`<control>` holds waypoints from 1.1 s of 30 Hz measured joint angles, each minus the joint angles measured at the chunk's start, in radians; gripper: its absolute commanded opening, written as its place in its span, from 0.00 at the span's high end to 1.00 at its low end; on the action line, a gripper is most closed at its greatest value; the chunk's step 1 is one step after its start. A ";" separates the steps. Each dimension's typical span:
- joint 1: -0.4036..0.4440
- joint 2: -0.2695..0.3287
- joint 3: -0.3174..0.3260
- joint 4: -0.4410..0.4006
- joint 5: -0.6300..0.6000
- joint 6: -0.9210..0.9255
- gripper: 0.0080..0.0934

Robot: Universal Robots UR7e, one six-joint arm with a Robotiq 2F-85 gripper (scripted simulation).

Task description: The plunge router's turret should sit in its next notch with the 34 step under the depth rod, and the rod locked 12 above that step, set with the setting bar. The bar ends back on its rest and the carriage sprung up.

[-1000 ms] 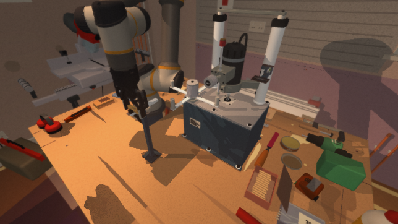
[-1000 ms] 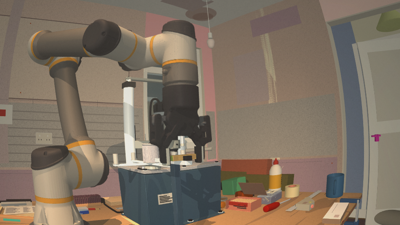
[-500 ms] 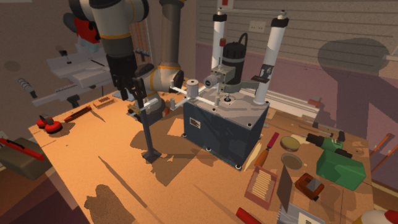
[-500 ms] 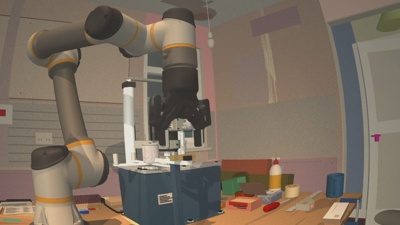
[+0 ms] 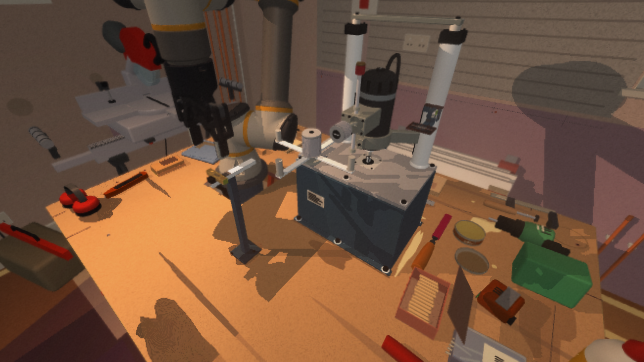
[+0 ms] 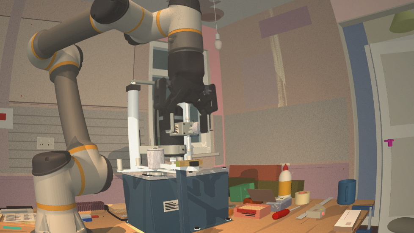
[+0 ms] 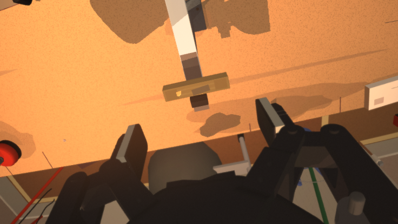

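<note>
The turret [image 5: 351, 163] at the foot of the depth rod [image 5: 356, 107] is a large white cross in plain view on the base's top, but I cannot read its steps. The brass setting bar [image 5: 216, 175] [image 7: 196, 86] lies across the end of its rest [image 5: 240, 212], a thin post standing on the bench left of the router's blue base [image 5: 361, 205], and my gripper [image 5: 209, 135] [image 6: 183, 116] hangs open and empty above it. The black router motor [image 5: 377, 100] sits low on its two white columns. A pale cylindrical knob [image 5: 311, 141] stands on the turret.
The bench's left edge runs close below my fingers in the wrist camera, with red ear defenders [image 5: 78, 199] near it. A mitre saw [image 5: 132, 107] stands behind the gripper. Right of the base lie a chisel [image 5: 431, 242], tins, a green drill case [image 5: 550, 272] and a box of dowels [image 5: 423, 301].
</note>
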State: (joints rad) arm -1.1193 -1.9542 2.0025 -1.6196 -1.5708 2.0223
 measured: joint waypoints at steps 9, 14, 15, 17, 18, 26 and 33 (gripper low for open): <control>0.000 0.000 -0.013 0.014 0.000 0.000 0.06; 0.000 0.000 -0.013 0.014 0.000 0.000 0.18; 0.000 0.000 -0.013 0.014 0.000 0.000 0.20; 0.000 0.000 -0.013 0.015 0.000 0.000 0.25; 0.000 -0.001 -0.013 0.015 0.000 0.000 0.27; 0.000 -0.001 -0.014 0.015 0.000 0.000 0.46; 0.000 -0.001 -0.014 0.015 0.000 0.000 0.63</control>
State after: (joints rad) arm -1.1193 -1.9547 1.9889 -1.6049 -1.5708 2.0223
